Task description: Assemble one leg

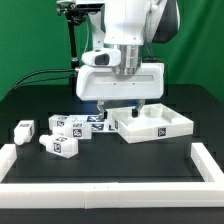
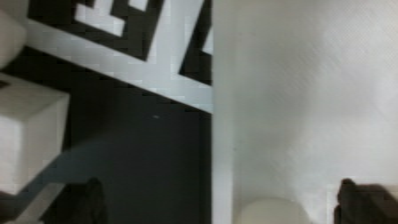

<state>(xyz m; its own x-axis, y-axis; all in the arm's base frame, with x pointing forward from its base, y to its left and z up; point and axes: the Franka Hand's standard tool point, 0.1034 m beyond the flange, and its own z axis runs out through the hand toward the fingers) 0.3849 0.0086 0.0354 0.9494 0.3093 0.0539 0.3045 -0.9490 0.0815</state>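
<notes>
Gripper (image 1: pixel 126 106) hangs low over the table (image 1: pixel 110 152), at the corner of the panel (image 1: pixel 135 133) on the exterior view's left. It is released: in the wrist view its two dark fingertips (image 2: pixel 71 200) stand far apart at the picture's edges, and nothing is clamped between them. Between them are a strip of black table and a wide white surface (image 2: pixel 302 130), which seems to be the panel.

No leg is in the gripper. One leg (image 1: pixel 68 124) lies on the table to the exterior view's left of the gripper. Another leg (image 1: pixel 60 144) lies just in front of it, closer to the camera, and the two are close or touching. A third leg (image 1: pixel 24 129) lies apart, further to the left. All show black-and-white tags. More tagged white pieces (image 1: pixel 95 122) lie just beside the panel, under the gripper, but I cannot tell what they are.

The panel is a white square tray with raised walls and a tag on its front wall. A low white rail (image 1: pixel 100 168) borders the table at the front and on both sides. A large tag (image 2: pixel 125 30) fills a corner of the wrist view, too close and blurred to say what carries it.
</notes>
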